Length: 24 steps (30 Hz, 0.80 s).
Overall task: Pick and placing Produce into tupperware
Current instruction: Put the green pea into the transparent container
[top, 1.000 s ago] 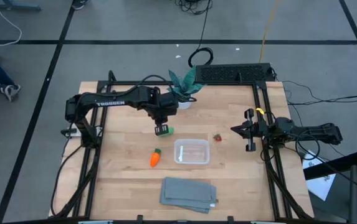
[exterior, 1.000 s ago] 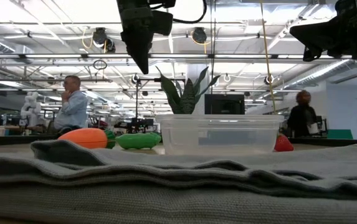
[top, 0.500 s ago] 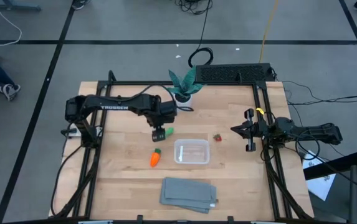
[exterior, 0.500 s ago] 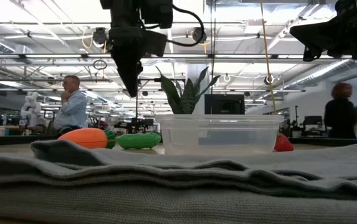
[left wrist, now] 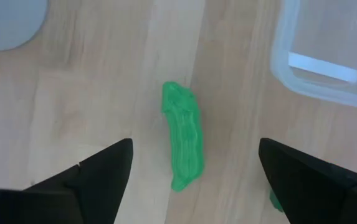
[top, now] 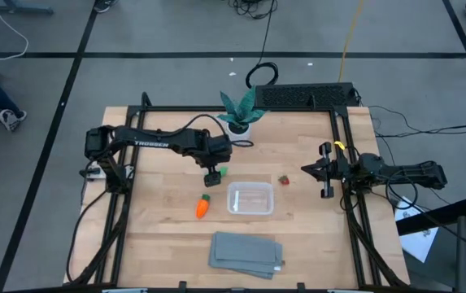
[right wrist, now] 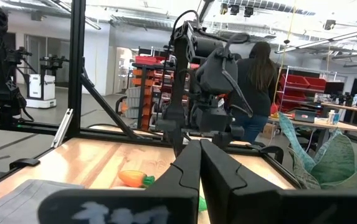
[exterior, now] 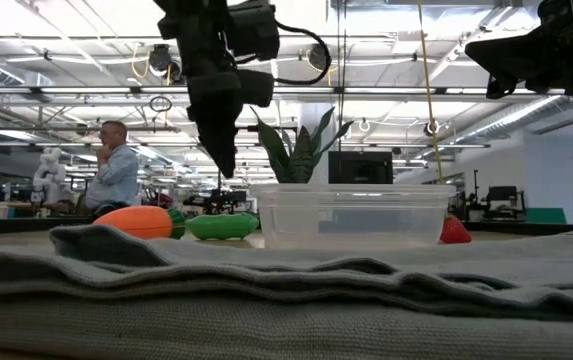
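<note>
Under the left gripper (top: 212, 175) in the high view, most of the green pod (top: 221, 171) is hidden; only its end pokes out. Left wrist view shows the pod (left wrist: 183, 135) whole: bumpy, elongated, bright green, lying flat on the wooden table (left wrist: 91, 93) between the two dark fingers (left wrist: 97, 174), which stand spread wide apart, holding nothing and not touching it. Corner of the clear tupperware (left wrist: 328, 56) cut off at that picture's edge; a pale label strip shows through its bottom, no text readable. Grey-white rounded thing in the opposite corner is cut off, cannot tell what.

Tupperware (top: 250, 198) sits mid-table, see-through, rounded corners, nothing inside it. Orange carrot (top: 202, 207) with green top lies just beside the tupperware on its left-arm side, apart from the pod. Tiny red berry piece (top: 284, 180) near the tupperware's far corner on the right-arm side; too small for detail. Low view: berry (exterior: 455, 230) half hidden behind the container wall, carrot (exterior: 141, 221) partly behind the grey folded cloth (exterior: 286, 290).

White lettering on the left arm (top: 153, 144), too small to read for certain.

Right gripper (top: 324, 173) waits at the table's right edge, fingers pressed together, empty. Potted plant (top: 239, 114) at the far edge. A person (exterior: 116, 170) stands in the room behind.
</note>
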Tool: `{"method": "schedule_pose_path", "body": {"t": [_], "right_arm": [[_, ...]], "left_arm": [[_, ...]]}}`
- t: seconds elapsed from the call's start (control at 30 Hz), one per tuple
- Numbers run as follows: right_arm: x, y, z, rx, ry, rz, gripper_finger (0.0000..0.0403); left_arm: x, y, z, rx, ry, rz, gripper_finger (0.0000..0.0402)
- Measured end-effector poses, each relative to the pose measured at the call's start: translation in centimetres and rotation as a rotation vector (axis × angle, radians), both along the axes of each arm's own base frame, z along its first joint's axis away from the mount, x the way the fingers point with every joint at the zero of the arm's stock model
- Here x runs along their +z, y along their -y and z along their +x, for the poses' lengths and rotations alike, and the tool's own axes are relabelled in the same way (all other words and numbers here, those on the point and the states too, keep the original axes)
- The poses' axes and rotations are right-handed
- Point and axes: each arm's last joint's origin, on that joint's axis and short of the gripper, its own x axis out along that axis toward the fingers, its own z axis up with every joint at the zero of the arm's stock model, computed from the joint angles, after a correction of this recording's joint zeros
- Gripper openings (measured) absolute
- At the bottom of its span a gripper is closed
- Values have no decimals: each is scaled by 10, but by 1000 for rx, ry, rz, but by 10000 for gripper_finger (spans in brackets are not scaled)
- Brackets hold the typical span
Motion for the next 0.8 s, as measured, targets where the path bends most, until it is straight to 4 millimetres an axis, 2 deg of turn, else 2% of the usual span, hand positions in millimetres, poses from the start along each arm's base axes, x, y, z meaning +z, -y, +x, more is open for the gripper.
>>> {"method": "schedule_pose_path", "body": {"t": [0.23, 0.53, 0.8], "right_arm": [[0, 0, 0, 0, 0, 0, 0], [0, 0, 0, 1, 0, 0, 0], [-2, 0, 1, -3, -22, 0, 0]], "left_arm": [[-17, 0, -3, 2, 16, -3, 347], [-35, -1, 3, -3, 24, -9, 347], [-68, -3, 12, -33, -45, -13, 347]]}}
